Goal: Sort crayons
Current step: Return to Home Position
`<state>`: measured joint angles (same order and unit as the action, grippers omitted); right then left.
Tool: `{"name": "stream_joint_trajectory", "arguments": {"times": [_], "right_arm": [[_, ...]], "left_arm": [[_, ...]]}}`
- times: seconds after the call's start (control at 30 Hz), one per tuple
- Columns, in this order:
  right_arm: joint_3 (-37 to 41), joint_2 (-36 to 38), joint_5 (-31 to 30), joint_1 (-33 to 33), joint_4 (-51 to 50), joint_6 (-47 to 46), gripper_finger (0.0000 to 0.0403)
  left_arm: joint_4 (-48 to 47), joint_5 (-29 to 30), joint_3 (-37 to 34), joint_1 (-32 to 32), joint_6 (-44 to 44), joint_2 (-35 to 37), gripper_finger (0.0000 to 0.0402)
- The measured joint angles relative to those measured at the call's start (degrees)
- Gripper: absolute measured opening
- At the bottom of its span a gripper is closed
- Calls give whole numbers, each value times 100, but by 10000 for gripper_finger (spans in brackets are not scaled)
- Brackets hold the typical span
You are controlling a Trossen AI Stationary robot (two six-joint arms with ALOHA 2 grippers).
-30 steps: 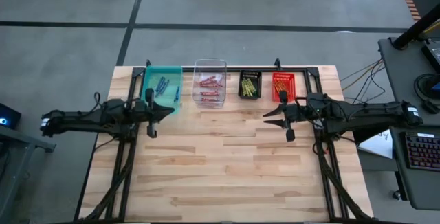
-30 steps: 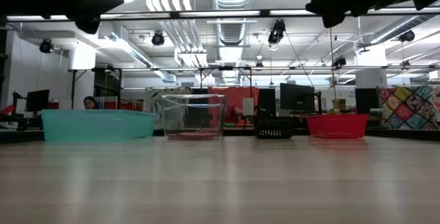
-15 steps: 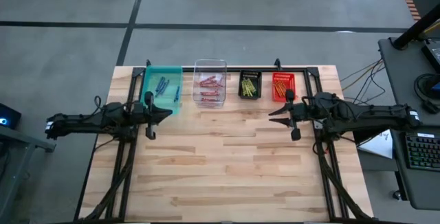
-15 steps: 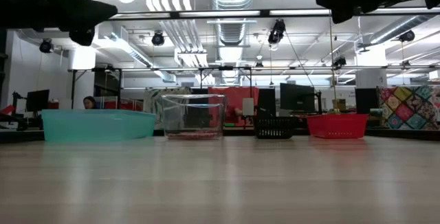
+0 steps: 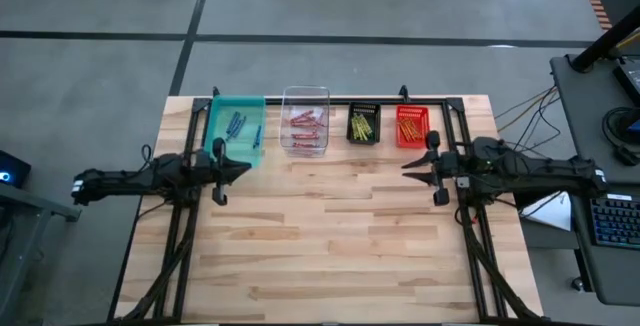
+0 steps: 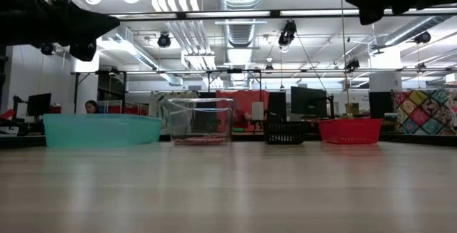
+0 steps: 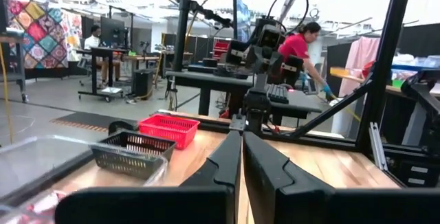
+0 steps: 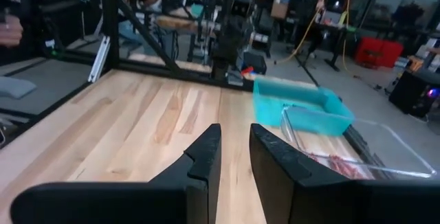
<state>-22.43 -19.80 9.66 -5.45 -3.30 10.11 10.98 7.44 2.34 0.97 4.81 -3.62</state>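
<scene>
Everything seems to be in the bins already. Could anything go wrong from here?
Probably little. The left gripper, shut, hangs by the teal bin's near edge; a dip while moving could nudge it and spill the blue crayons. The right gripper, slightly open, is apart from the red bin but close enough for the same risk. Both hang high, so this seems unlikely.

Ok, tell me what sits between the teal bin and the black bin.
The clear bin, holding red crayons; the high view shows it.
</scene>
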Motion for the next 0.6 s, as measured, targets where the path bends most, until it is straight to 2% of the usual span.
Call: {"name": "stream_joint_trajectory", "arguments": {"times": [0.2, 0.47, 0.6], "right_arm": [[296, 664, -1, -8, -47, 40, 68], [903, 1912, -21, -22, -308, -2, 68], [1147, 1931, -24, -22, -298, -29, 68]], "left_arm": [[14, 4, -172, 0, 287, 78, 0], [203, -4, -174, 0, 110, 94, 0], [196, -11, -176, 7, 86, 83, 0]]}}
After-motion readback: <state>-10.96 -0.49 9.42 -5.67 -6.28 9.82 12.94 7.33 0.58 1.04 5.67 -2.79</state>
